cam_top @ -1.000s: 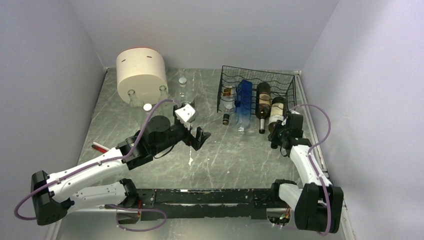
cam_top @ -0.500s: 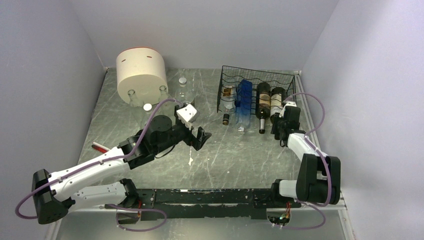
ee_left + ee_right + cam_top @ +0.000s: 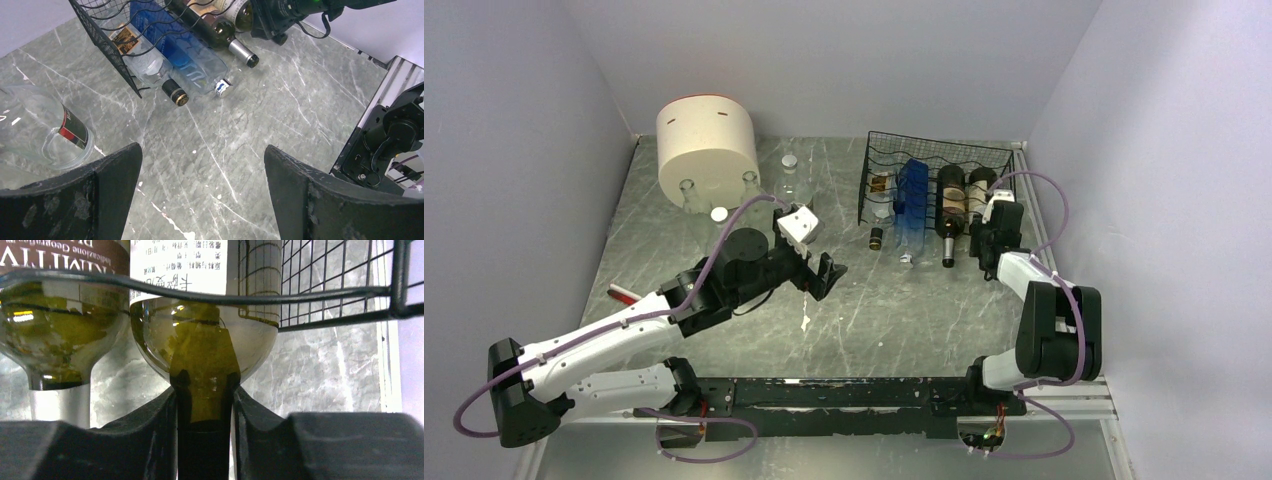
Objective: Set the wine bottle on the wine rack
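Placement looks almost done: the right gripper (image 3: 204, 396), nearly closed, pinches the neck of the green glass wine bottle (image 3: 202, 340) in the black wire wine rack (image 3: 325, 294), rightmost slot; next, release and retreat; the left gripper (image 3: 202, 155) gapes empty.

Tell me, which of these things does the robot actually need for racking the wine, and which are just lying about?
Part of the job:
wine bottle, its neck in the right gripper
wine rack

Just lying about:
cream cylindrical container
clear glass bottles beside it
small red object
blue bottle, already in the rack
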{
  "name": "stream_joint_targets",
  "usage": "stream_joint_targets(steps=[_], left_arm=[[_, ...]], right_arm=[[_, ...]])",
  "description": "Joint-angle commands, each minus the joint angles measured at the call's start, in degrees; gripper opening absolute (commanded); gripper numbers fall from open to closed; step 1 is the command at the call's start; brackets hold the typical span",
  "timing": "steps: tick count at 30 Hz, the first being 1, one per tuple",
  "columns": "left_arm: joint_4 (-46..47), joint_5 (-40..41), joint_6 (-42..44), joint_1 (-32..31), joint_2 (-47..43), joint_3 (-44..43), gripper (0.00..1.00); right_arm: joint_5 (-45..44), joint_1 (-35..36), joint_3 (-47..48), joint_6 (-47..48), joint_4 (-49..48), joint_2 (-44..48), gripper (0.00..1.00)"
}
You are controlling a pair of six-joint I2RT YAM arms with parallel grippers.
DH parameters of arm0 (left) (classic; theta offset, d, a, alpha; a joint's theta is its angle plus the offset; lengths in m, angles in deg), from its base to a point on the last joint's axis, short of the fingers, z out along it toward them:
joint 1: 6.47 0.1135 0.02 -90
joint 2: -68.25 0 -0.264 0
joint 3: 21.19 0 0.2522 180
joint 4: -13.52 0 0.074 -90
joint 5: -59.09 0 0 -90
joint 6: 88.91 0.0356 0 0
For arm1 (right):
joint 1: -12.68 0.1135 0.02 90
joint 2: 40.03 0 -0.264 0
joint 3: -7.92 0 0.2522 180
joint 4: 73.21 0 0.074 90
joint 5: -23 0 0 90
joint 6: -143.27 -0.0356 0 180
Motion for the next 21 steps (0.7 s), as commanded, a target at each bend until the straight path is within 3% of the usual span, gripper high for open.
stream_joint_targets(steps=[1,12,21], left_arm=[[-0.67,-0.40,0.28,-0.36,-0.16,-2.71,0.96],[-1.59,0.41,0.59,-0.36,-0.20,-3.50,0.96],[-1.54,3.24,-2.12,-0.36,-0.13,-4.42,0.96]], right_arm=[[-0.61,-0.20,3.70,-0.26,-10.66,0.53,0.46],[0.42,-0.25,2.87,-2.25,-8.68,2.70,0.59],[-2.08,-0.21,5.22,-8.87,4.98,14.42,0.62]])
